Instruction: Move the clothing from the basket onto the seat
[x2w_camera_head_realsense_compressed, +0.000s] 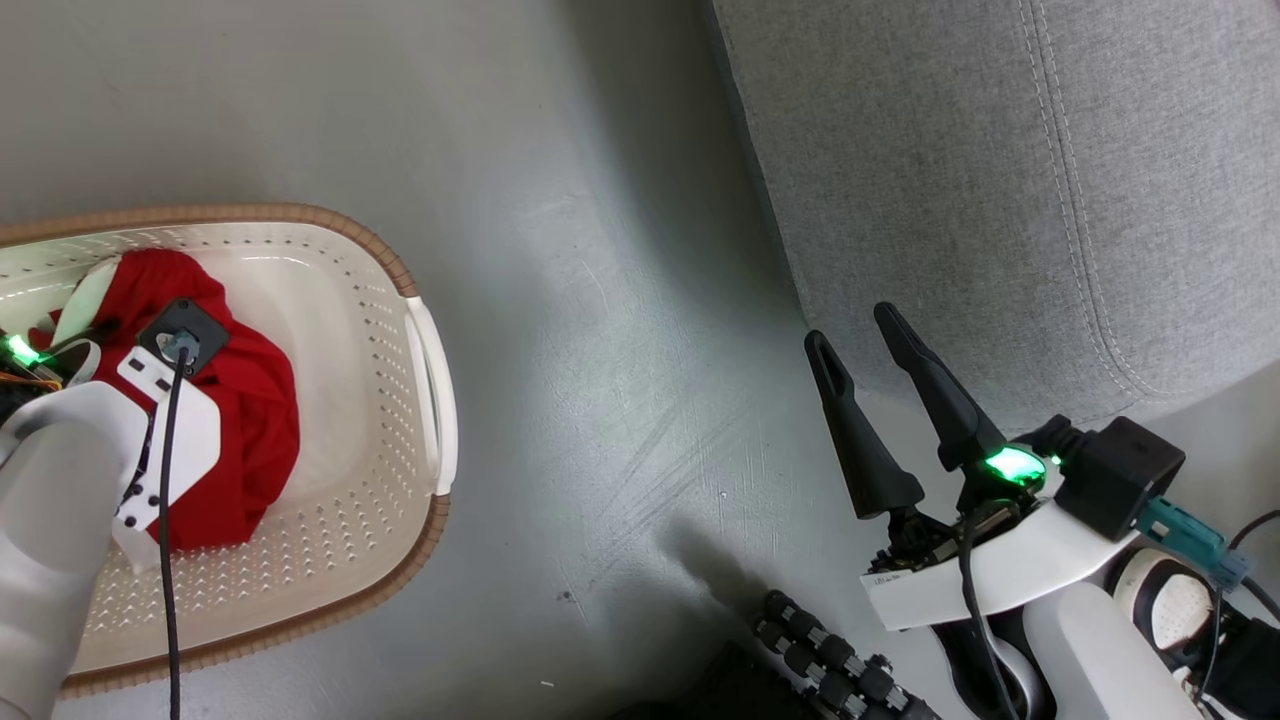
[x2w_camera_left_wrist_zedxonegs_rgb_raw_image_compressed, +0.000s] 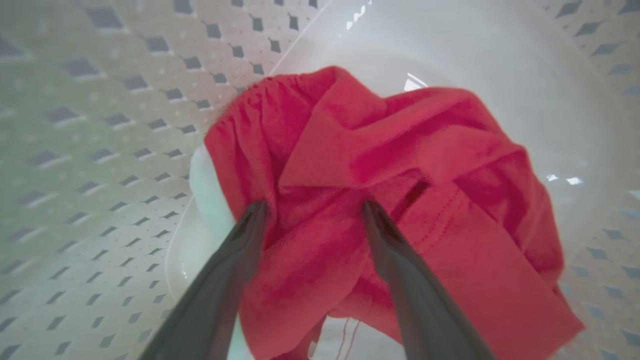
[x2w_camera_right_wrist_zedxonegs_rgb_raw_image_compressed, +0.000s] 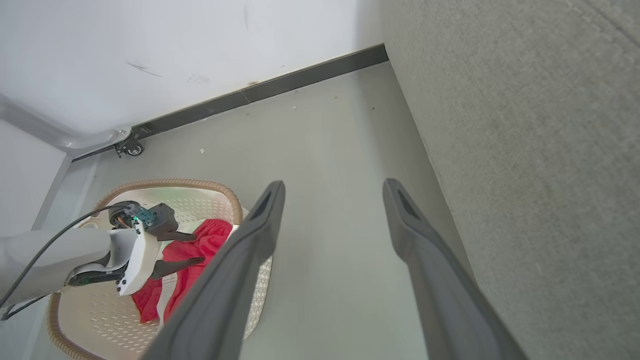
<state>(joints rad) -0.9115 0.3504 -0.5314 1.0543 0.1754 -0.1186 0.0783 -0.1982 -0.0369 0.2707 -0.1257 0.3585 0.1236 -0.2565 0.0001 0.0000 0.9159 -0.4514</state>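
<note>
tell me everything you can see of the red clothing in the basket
The clothing is a crumpled heap of bright red, soft, matte fabric, with a gathered elastic edge, a stitched hem and some white panels at its side. It lies bunched and folded over itself on the bottom of the basket, toward one end. The left gripper is open above it, and its two dark fingertips appear to press into the top folds, one on either side of a ridge of cloth.
</note>
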